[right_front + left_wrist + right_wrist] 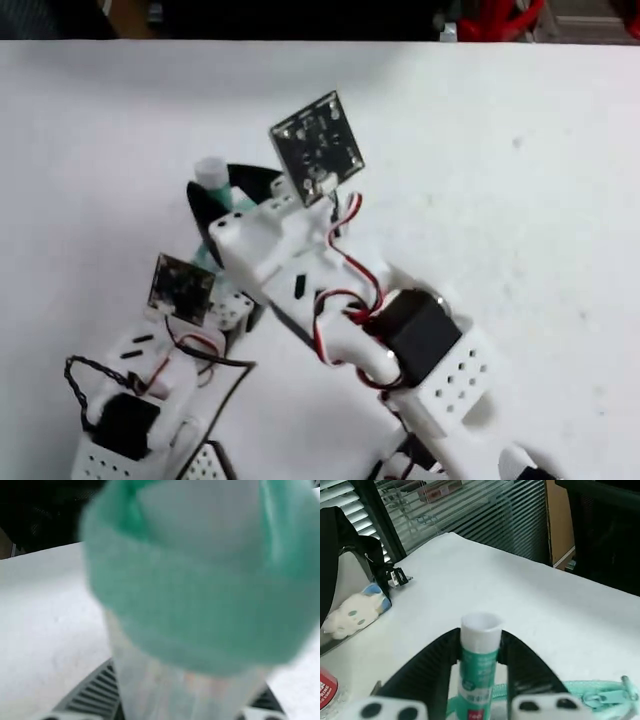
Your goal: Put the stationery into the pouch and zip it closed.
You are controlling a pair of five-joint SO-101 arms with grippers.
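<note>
The right gripper (pixel 480 639) is clamped on a glue stick (pixel 479 672). The black jaws press on both sides of its green-and-white body, and its white cap pokes out past their tips. Just under and beside the jaws lies the teal pouch (pixel 600 695), its zip pull showing on the white table (pixel 530 595).

In the high view the right arm (pixel 420 350) stretches from the near right corner diagonally across the table, with the gripper (pixel 215 200) farthest out.

The left arm (pixel 140 390) rises from the near left corner, its wrist tucked close beside the right arm's forearm. The left gripper (pixel 185 680) holds the pouch (pixel 200 605) between its jaws.
</note>
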